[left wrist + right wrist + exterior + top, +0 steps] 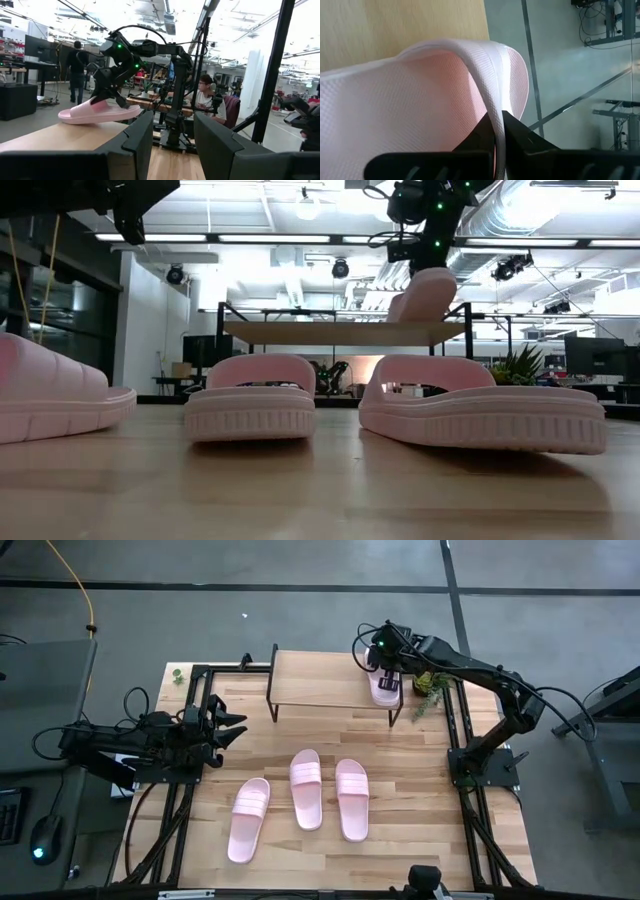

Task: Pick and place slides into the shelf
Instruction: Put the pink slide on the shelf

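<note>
Your right pincer (385, 668) is pinching the strap of a slide (385, 688) at the shelf's (320, 680) right end, heel tilted up, long axis running across the plank. Your left pincer (228, 728) is waiting spread at the bench's (420, 770) left edge. Three slides (320, 790) are lying lengthwise mid-bench, roughly between both arms.

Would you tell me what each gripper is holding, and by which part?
The right gripper pinches one slide by the edge of its strap, over the shelf. The left gripper is open, holding nothing.
</note>
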